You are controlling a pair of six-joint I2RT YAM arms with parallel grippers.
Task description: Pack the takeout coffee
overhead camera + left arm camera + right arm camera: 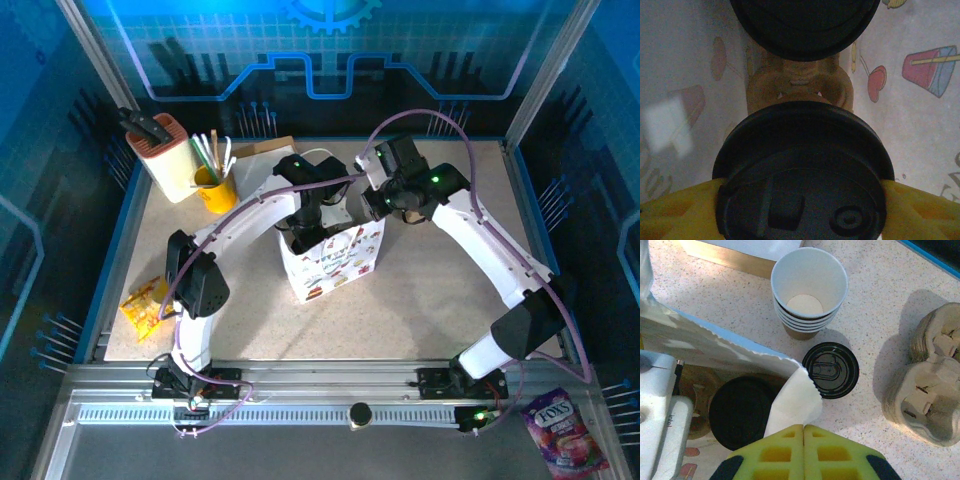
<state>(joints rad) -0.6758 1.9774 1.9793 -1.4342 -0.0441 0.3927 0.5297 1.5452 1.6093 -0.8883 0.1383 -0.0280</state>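
Now — step: judged to be the setting-down of the lidded cups, seated in a carrier (800, 82), inside the bag (335, 262).
Cup (800, 165): black-lidded, low in the bag, seen from above in the left wrist view. A far cup (805, 25) sits just beyond it, with the tan carrier between them.
Left pincer (800, 215): partly open, its yellow fingers (680, 215) set against the two sides of the cup's lid; a grip on the cup is judged likely.
Right pincer (803, 440): shut on the bag's white rim, by which the mouth is held open.
Bag: upright mid-tabletop (440, 310), entered from above by the left arm.
Outside: a loose lid (831, 370) and a cup stack (809, 290) are seen beside the bag.
Descent: best made straight down, so that neither lid is knocked against the paper walls.
Release: to be made only once the carrier lies flat on the bag's floor — whether it does yet cannot be told.
Withdrawal: the fingers should be opened wide, then lifted vertically, and the rim let go last.
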